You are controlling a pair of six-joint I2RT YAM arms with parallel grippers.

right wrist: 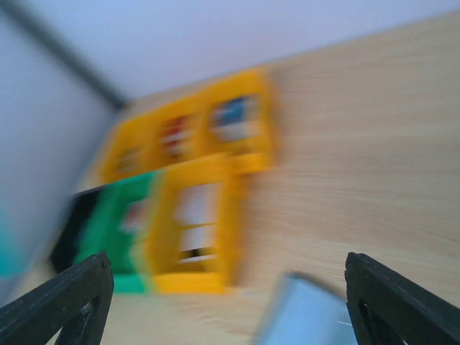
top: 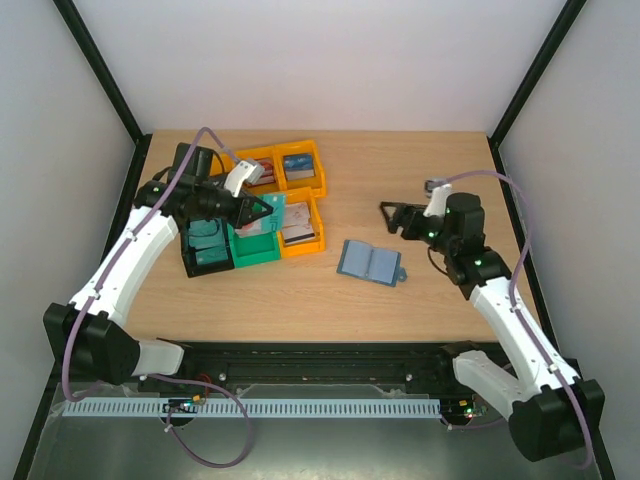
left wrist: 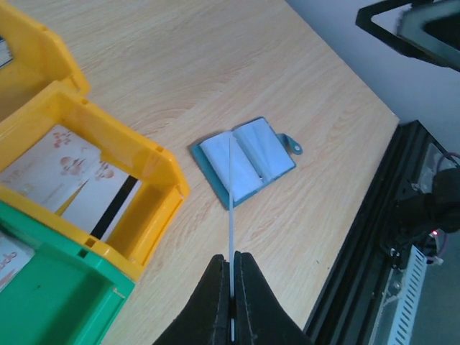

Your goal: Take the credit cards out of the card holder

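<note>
The left arm reaches over a bunch of plastic bins at the back left of the table. The right arm is up in the air on the right side.

There are orange bins, a green bin and a black bin, all touching each other. Some cards lie flat in the orange ones.

The card holder lies open on the table, near the bins but not touching them. Its pale sleeves face up and its little tab sticks out at one side. I cannot tell if any cards are left inside.

The left gripper is pinched tight on one thin credit card, seen from its edge. It hangs above the spot where the green bin meets an orange bin. The right gripper has its fingers spread wide and holds nothing.

I think the job now is to pass this card to the right gripper. The left gripper should hold the card up and let go once the right gripper has it, so the card does not fall. The right gripper should move to the left gripper and take the card.

The table is light wood, flat and smooth, so the holder may slip easily. Plain white walls with black bars at the corners stand around it.
</note>
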